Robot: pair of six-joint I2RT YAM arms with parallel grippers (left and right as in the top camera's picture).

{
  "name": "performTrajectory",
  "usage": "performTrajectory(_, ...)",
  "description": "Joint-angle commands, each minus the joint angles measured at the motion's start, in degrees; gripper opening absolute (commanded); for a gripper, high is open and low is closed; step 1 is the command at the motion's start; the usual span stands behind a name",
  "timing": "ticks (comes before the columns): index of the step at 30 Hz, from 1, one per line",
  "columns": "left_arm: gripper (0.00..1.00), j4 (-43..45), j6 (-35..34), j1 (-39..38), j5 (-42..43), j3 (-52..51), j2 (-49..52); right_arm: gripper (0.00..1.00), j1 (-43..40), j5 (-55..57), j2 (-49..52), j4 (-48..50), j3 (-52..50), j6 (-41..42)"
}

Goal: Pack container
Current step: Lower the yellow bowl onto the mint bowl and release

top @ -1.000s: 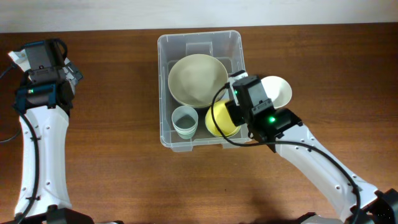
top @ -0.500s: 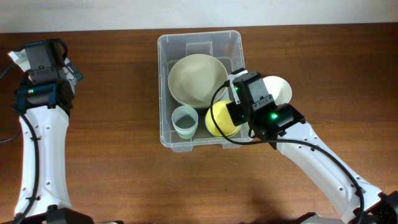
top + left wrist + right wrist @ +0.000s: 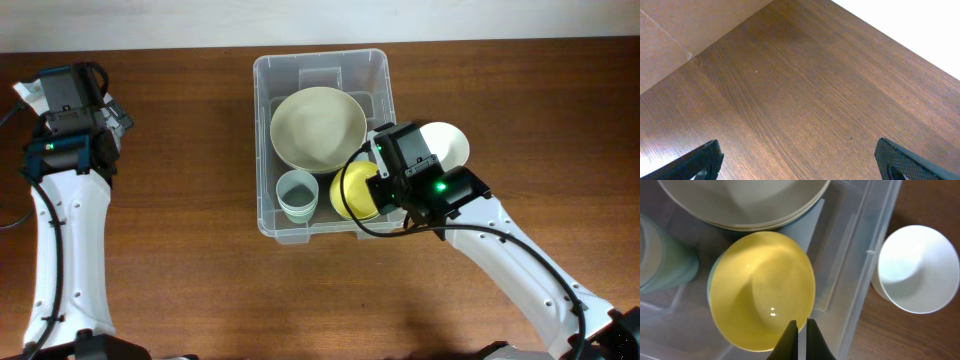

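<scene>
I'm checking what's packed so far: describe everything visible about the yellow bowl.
The yellow bowl is round, glossy, plastic-looking, empty and upright. It sits inside the clear container, in the corner nearest the right arm, beside the cream bowl and the green cup. The right tool, shut, is at its rim; whether it pinches the rim is unclear.

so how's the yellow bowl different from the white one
The yellow bowl sits inside the container; the white bowl stands outside it on the table. The yellow one seems nested in another bowl; the white one stands alone. Both are round, upright and empty.
</scene>
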Motion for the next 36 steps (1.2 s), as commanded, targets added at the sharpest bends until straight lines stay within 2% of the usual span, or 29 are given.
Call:
performTrajectory(1,0.99,-0.1,0.5,0.3,-0.8,0.6,-0.1,0.04,0.3,-3.3,1.1,-0.1,0.9,0.5)
performTrajectory(13,1.00,-0.1,0.5,0.3,-0.8,0.6,-0.1,0.04,0.3,-3.6,7.7,-1.6,0.9,0.9)
performTrajectory(29,0.99,-0.1,0.5,0.3,-0.8,0.6,-0.1,0.04,0.3,-2.9,7.9,-5.0,1.0,2.2)
performTrajectory(36,0.99,-0.1,0.5,0.3,-0.8,0.6,-0.1,0.04,0.3,-1.5,7.9,-2.0,1.0,2.1)
